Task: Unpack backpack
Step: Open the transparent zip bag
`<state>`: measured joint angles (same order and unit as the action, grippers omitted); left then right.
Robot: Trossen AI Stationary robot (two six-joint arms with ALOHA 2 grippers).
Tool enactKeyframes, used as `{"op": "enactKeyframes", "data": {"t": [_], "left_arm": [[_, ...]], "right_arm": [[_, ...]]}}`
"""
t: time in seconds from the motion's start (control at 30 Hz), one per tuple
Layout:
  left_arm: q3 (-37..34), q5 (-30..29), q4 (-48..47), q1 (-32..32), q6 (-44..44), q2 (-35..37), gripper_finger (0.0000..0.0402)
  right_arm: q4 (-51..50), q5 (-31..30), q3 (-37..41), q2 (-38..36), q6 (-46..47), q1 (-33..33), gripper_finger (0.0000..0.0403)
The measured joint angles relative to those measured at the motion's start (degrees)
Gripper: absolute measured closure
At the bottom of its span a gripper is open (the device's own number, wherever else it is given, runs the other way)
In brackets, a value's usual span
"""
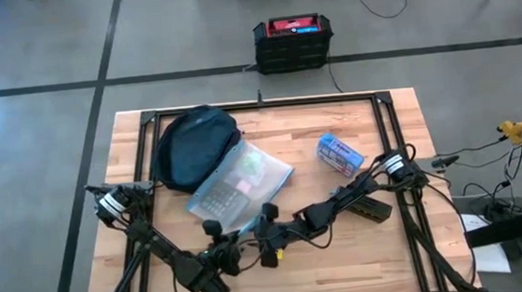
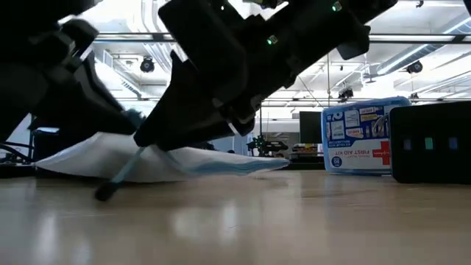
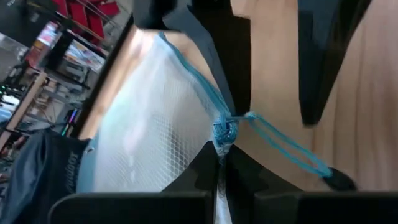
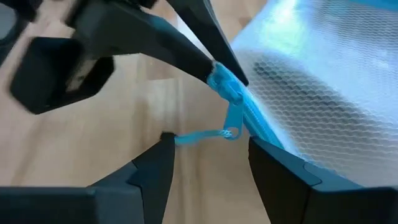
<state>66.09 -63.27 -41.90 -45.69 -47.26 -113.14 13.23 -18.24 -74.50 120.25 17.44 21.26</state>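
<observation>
Blue zipper (image 3: 225, 129) of the mesh pouch (image 3: 149, 124) sits clamped in our left gripper (image 3: 219, 163). Our right gripper (image 4: 208, 155) hovers apart around its pull cord (image 4: 199, 137).

Bright overhead light (blurred foreground)

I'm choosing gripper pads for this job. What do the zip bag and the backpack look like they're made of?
Zip bag: looks like clear, glossy soft plastic with a mesh weave inside; blue zipper.
Backpack: seems dark navy woven fabric, matte, slumped and soft.
</observation>
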Motion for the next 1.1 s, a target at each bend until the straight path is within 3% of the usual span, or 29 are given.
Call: {"op": "enactKeyframes", "data": {"t": [0.27,0.53,0.8,1.03,1.1], "left_arm": [[0.43,-0.96,0.19,0.07,0.18,0.04,0.0401],[0.49,-1.09,0.32,0.04,0.21,0.1,0.0402],[0.52,-0.65,0.34,-1.4,-0.08,0.46,0.0401],[0.52,-0.87,0.14,-3.27,-1.66,0.76,0.0401],[0.75,-1.05,-0.05,-4.01,-1.71,0.95,0.0401]], "right_arm": [[3.81,-2.41,-0.02,0.0,-3.33,-0.82,0.0259],[3.04,-2.99,-0.02,0.0,-7.9,-1.16,0.0392],[-3.42,-3.81,-0.37,-0.24,-8.13,-1.11,0.04],[-15.14,-4.78,-0.2,-2.58,-9.16,-1.22,0.0402],[-20.41,-7.58,-0.2,-3.56,-9.27,-1.29,0.0402]]}}
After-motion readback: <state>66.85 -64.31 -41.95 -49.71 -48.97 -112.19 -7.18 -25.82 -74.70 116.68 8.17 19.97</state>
